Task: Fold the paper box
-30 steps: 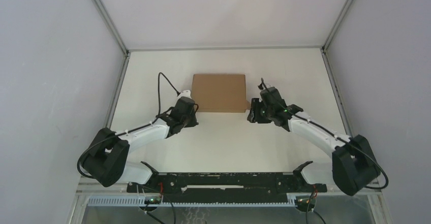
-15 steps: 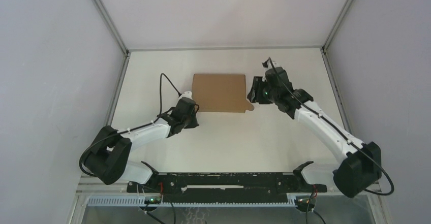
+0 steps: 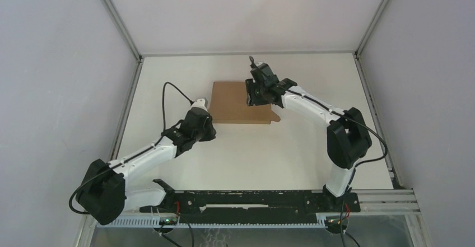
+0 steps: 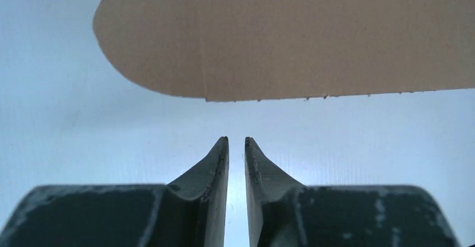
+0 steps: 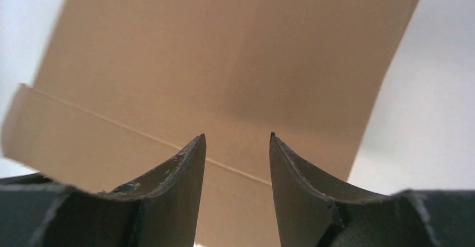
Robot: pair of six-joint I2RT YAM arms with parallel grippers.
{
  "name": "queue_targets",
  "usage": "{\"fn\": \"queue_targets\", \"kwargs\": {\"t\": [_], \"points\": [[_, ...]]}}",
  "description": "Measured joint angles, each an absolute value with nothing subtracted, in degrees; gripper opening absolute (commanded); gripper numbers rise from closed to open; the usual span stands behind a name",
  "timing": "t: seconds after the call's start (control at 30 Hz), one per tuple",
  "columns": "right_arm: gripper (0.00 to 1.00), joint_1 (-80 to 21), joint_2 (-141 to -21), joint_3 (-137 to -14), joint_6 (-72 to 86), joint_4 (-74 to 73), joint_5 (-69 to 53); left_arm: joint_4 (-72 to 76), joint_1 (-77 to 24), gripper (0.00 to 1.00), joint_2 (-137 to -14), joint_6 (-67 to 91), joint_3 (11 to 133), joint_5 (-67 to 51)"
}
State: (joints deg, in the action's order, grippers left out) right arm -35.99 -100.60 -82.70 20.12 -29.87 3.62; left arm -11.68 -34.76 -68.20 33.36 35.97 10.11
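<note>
The paper box [image 3: 235, 106] lies flat and brown at the back middle of the white table, with a small tab [image 3: 275, 118] sticking out at its near right corner. My left gripper [image 3: 207, 126] hovers over the table just off the box's near left corner. In the left wrist view its fingers [image 4: 218, 157] stand almost together with nothing between them, a rounded flap of the box [image 4: 313, 40] just ahead. My right gripper [image 3: 251, 96] hovers over the box's right part, open [image 5: 237, 135], with a creased panel of the box [image 5: 224, 62] below it.
Grey walls with metal frame rails [image 3: 129, 96] close in the table on the left, right and back. A black cross rail [image 3: 246, 197] runs along the near edge by the arm bases. A black cable [image 3: 173, 90] loops above the left wrist.
The right arm has swung from beside the box's right edge to above its right part. The left arm has shifted slightly and stays at the near left corner.
</note>
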Motion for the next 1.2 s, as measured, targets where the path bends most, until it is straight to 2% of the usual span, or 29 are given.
{"fn": "queue_targets", "kwargs": {"t": [0.17,0.37,0.5,0.63,0.93,1.2], "points": [[0.53,-37.10,-105.89,-81.52,19.81,-29.95,5.15,-16.08,-34.76,0.26,-63.81,33.93,35.66,10.13],[0.53,-37.28,-106.17,-78.30,19.77,-28.32,5.82,-25.74,-34.76,0.32,-53.69,34.57,38.22,10.66],[0.53,-37.17,-105.19,-77.06,19.59,-27.16,5.93,-29.04,-33.85,0.31,-52.18,34.46,44.10,11.35],[0.54,-36.01,-102.94,-75.75,19.35,-28.18,5.32,-28.51,-30.15,0.31,-57.60,33.30,51.03,10.46],[0.54,-30.72,-97.69,-75.64,16.84,-29.91,2.63,-25.04,-27.03,0.28,-79.57,28.45,61.95,5.67],[0.54,-30.28,-97.84,-75.64,14.55,-31.62,2.50,-23.49,-27.03,0.28,-84.12,26.30,63.57,2.11]]}}
